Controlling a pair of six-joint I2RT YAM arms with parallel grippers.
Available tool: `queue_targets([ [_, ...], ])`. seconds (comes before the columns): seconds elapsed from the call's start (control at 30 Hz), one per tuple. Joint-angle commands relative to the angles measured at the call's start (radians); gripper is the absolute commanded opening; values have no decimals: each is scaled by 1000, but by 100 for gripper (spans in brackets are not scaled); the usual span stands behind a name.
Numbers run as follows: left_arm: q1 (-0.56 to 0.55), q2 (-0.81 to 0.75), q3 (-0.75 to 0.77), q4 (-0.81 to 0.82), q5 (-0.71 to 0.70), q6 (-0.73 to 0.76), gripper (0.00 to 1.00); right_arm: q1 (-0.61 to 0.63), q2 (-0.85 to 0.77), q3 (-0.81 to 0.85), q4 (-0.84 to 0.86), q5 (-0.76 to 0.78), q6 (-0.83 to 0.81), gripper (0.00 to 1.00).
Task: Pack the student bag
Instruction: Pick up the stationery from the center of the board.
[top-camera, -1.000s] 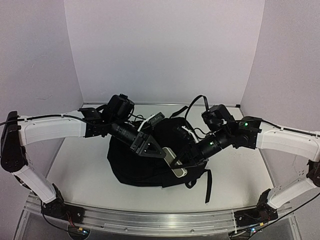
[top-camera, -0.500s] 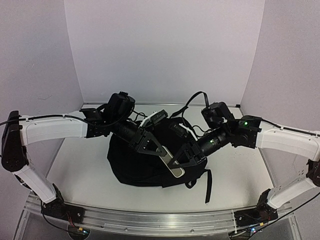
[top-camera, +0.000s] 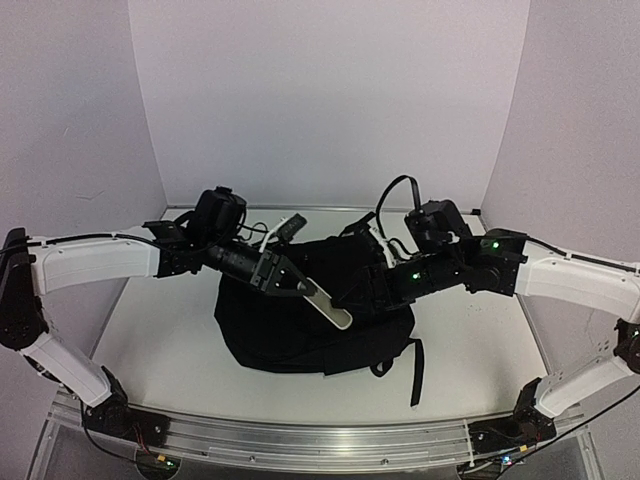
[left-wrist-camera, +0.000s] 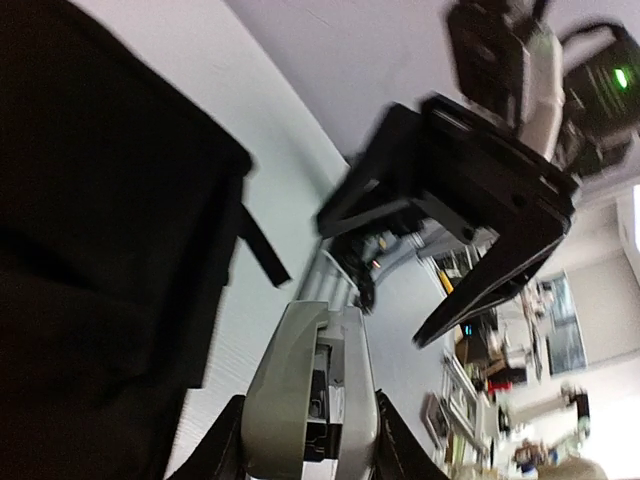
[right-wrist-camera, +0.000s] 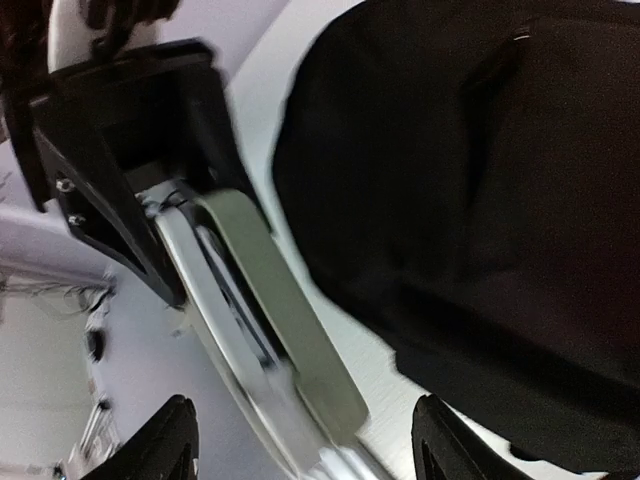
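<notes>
The student bag (top-camera: 300, 335) lies flat in the middle of the table, a large black fabric backpack. Above it my left gripper (top-camera: 283, 277) is shut on the rear end of a grey stapler-like object (top-camera: 326, 303), which slants down to the right. In the left wrist view the grey object (left-wrist-camera: 308, 395) sits clamped between my fingers (left-wrist-camera: 222, 452), with the bag (left-wrist-camera: 90, 250) on the left. My right gripper (top-camera: 364, 293) stands open just right of the object's free tip. In the right wrist view its fingertips (right-wrist-camera: 178, 440) straddle the object (right-wrist-camera: 275, 300) without touching it.
The bag's straps (top-camera: 415, 368) trail towards the front right of the table, and a loop of my right arm's cable stands up at the back. White walls enclose three sides. A metal rail (top-camera: 300, 450) runs along the near edge.
My left gripper has shut on the grey object and drawn it up and to the left. My right gripper has opened and let it go.
</notes>
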Motion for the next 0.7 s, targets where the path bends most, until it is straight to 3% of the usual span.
queue_targets([
  [0.0,153,-126,-48,-55,-286,-108,2,22,46,104,-76,563,43,69],
  [0.1,225,-163,-79,-107,-392,-150,1,40,132,173,-103,666,40,68],
  [0.33,368,-253,-178,-89,-456,-250,0,60,403,379,-175,797,-23,67],
  [0.67,396,-301,-219,-82,-479,-258,2,85,621,550,-220,782,-121,70],
])
